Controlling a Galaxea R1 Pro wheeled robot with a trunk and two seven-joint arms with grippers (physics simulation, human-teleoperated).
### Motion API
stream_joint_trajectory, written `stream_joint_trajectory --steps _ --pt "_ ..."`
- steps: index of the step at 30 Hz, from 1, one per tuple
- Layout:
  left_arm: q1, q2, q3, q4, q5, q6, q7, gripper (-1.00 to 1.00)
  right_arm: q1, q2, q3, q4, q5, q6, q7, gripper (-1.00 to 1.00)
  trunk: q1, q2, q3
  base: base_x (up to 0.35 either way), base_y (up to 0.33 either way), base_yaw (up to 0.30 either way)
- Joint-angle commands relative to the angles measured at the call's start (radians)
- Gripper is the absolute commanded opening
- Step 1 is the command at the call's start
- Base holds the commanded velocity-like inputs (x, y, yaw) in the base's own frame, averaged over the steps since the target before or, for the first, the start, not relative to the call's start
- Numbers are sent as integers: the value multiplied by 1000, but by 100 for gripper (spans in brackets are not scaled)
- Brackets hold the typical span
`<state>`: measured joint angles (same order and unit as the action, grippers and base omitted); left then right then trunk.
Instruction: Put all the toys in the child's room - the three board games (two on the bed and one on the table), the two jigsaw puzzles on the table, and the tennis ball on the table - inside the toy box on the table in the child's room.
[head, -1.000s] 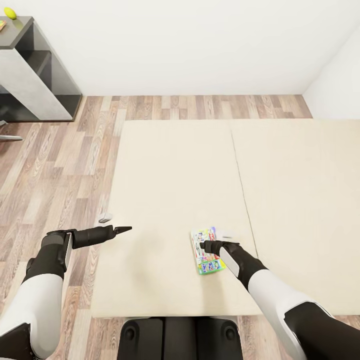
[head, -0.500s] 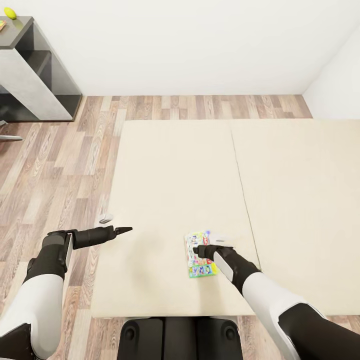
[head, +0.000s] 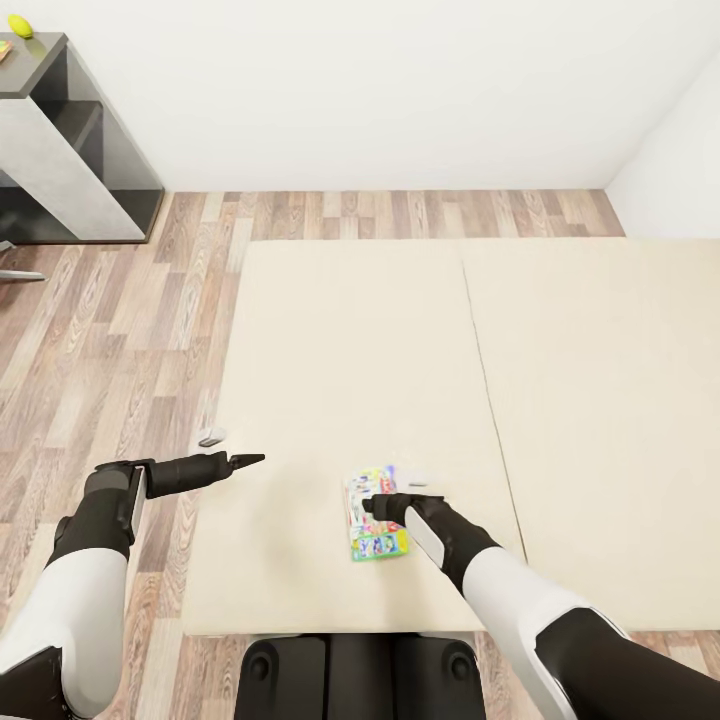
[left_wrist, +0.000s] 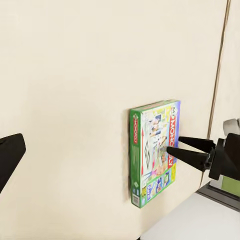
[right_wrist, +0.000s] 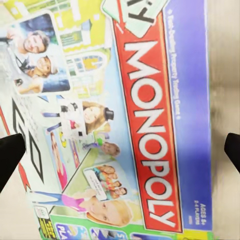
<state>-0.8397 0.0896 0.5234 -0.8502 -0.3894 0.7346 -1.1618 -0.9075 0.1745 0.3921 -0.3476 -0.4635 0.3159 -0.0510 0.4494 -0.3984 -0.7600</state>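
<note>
The Monopoly box (head: 375, 515) lies flat on the bed (head: 350, 340), near its front edge, directly under the right gripper (head: 372, 505). It looks like a thin, stiff cardboard box — light, with a glossy printed lid that will likely be slippery under flat pads. Lying flush on the mattress, it offers little to pinch from above; the best hold is probably across its narrow width, one finger on each long edge, or at a corner nudged past the bed's edge.

The right arm reaches forward and inward, wrist bent down so the fingers point at the lid. In the left wrist view the two fingertips (left_wrist: 180, 149) sit a little apart above the box face, and in the right wrist view they stand well to either side of the print (right_wrist: 150, 130) — spread, gripping nothing.

The left gripper (head: 245, 460) is held out level over the bed's near left side, well away from the box; its tips are spread wide apart, empty.
</note>
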Motion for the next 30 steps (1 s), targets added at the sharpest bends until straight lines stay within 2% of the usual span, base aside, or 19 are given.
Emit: stream_joint_trajectory --steps 1,19,30 --pt "-1 -1 4 -1 -10 8 -10 100 -1 0 4 -1 -6 4 -5 100 1 -2 -1 0 0 0" --pt "-1 -1 3 -1 -11 8 -10 100 6 0 4 -1 -4 -19 82 100 1 -2 -1 0 0 0" --pt "-1 -1 3 -1 -11 8 -10 100 6 0 5 -1 -4 -21 90 100 1 -2 -1 0 0 0"
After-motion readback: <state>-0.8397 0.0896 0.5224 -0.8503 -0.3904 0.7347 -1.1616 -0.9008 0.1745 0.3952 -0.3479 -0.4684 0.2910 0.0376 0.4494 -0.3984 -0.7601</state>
